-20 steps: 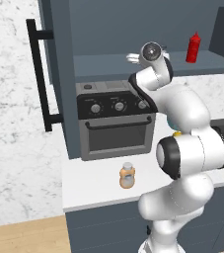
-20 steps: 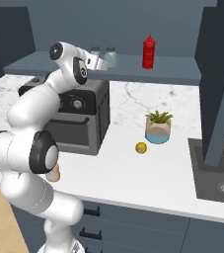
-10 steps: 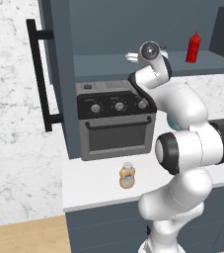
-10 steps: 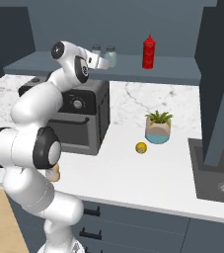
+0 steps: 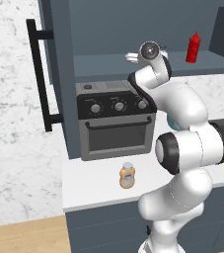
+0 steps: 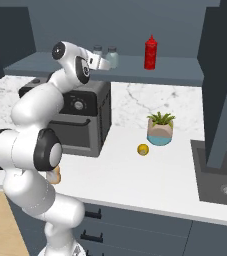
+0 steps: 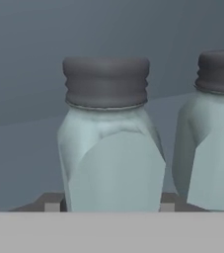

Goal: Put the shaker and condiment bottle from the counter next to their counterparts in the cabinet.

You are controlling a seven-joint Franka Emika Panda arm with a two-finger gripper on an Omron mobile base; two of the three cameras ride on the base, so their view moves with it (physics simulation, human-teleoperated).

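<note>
- The gripper [image 6: 104,62] is up at the cabinet [image 6: 135,67] shelf, its fingers clamped on the shaker [image 7: 111,143], which stands upright between the two dark tips in the hand view.
- Just beside it is the twin shaker [image 7: 214,133], its counterpart, with a narrow gap between them; in the right base view both grey caps show together toward the left end of the shelf, behind the hand.
- Whether the held shaker's base already rests on the shelf I cannot tell (the bottom of it is hidden), so I judge the first half of the task nearly done but not released.
- The condiment bottle [image 5: 127,176] remains on the counter [image 5: 98,185], near its front edge, in front of the toaster oven [image 5: 114,127]; that half of the job is all to come.
- Its counterpart, the red squeeze bottle [image 6: 150,52], stands further right along the shelf, well apart from the shakers, with bare shelf on both sides.
- Elsewhere on the counter: a potted plant [image 6: 160,128] and a small yellow fruit [image 6: 143,149] just beside it, neither in the way.
- The open cabinet door with its black bar handle [image 5: 40,81] juts out at the left; I judge it worth minding on the trip back down.
</note>
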